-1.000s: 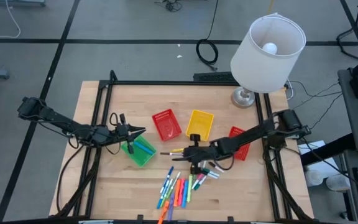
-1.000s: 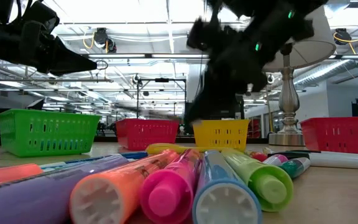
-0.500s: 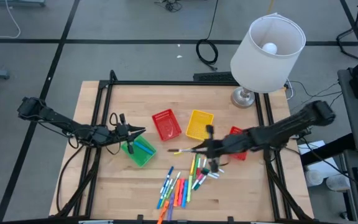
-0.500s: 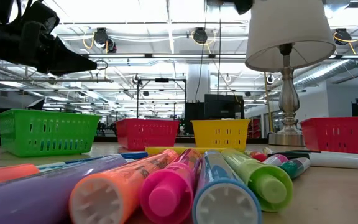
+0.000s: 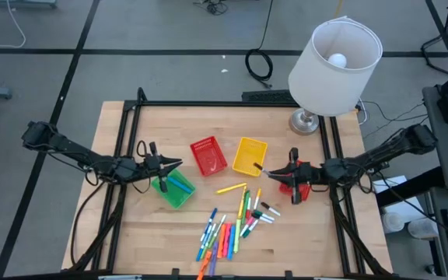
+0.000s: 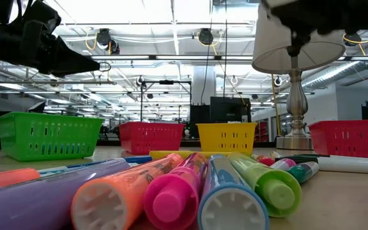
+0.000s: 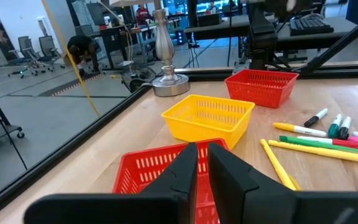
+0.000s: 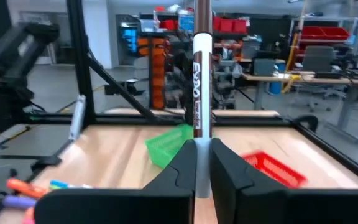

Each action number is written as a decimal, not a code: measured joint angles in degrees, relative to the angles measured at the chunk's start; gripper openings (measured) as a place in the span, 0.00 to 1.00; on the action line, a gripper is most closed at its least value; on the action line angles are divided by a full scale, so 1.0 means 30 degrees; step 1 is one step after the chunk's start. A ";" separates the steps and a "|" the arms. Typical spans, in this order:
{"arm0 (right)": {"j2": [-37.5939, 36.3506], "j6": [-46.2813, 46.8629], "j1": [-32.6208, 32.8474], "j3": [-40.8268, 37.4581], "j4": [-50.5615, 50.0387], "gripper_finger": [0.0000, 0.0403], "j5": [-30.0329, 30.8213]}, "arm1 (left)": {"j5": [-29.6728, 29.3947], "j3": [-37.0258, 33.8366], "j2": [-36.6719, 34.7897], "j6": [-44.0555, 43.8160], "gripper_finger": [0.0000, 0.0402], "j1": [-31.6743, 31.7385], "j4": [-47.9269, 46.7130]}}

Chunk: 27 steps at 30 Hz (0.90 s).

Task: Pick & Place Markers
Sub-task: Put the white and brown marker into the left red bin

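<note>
My right gripper (image 5: pixel 264 173) sits right of centre in the high view, just above the red basket (image 5: pixel 299 179) at the bench's right side, and its fingers (image 8: pixel 180 169) are pinched shut on a white marker (image 8: pixel 202 87) that stands upright between them in the right wrist view. My left gripper (image 5: pixel 176 164) hangs over the green basket (image 5: pixel 173 190) at centre left, fingers (image 7: pixel 182 167) nearly closed with only a narrow slit between them and nothing in them; a blue marker (image 5: pixel 179 185) lies inside that basket. The rest of the markers (image 5: pixel 228 229) lie scattered on the bench (image 5: pixel 131 225) in the lower centre of the high view, below the yellow basket (image 5: pixel 250 155) and a second red basket (image 5: pixel 208 155).
</note>
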 joint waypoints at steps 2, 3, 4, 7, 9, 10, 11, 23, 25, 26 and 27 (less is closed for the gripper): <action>-0.0011 0.0035 0.0002 -0.0828 0.0741 0.03 0.0279 | 0.0000 0.0000 0.0004 0.0023 0.12 0.0000 0.0093; -0.0011 -0.0043 -0.0050 -0.1118 0.1068 0.03 0.0297 | 0.0000 0.0000 0.0004 0.0040 0.12 0.0000 0.0144; -0.0016 -0.0083 -0.0143 -0.1334 0.1287 0.03 0.0284 | 0.0000 0.0000 -0.0003 0.0106 0.12 0.0000 0.0180; -0.0025 0.0046 -0.0511 -0.1656 0.1366 0.03 0.0246 | -0.0002 0.0000 -0.0002 0.0260 0.12 0.0000 0.0172; -0.0025 0.0046 -0.0761 -0.1685 0.1372 0.03 0.0207 | -0.0007 0.0000 0.0000 0.0260 0.12 0.0000 0.0172; -0.0025 0.0052 -0.0887 -0.1685 0.1367 0.03 0.0188 | -0.0007 0.0000 -0.0001 0.0257 0.12 0.0000 0.0172; -0.0025 0.0053 -0.0994 -0.1685 0.1348 0.03 0.0184 | -0.0007 0.0000 -0.0002 0.0253 0.12 0.0000 0.0172; 0.0053 -0.0097 -0.1371 -0.1693 0.1235 0.03 0.0107 | -0.0007 0.0000 0.0003 0.0221 0.12 0.0000 0.0172; 0.0218 -0.0101 -0.1371 -0.1693 0.1222 0.03 0.0107 | -0.0007 0.0000 -0.0001 0.0187 0.12 0.0000 0.0165; 0.0321 -0.0114 -0.1371 -0.1693 0.1249 0.03 0.0104 | -0.0007 0.0000 0.0002 0.0187 0.12 0.0000 0.0165; 0.0435 -0.0118 -0.1371 -0.1693 0.1365 0.03 0.0106 | -0.0007 0.0000 0.0000 0.0156 0.12 0.0000 0.0165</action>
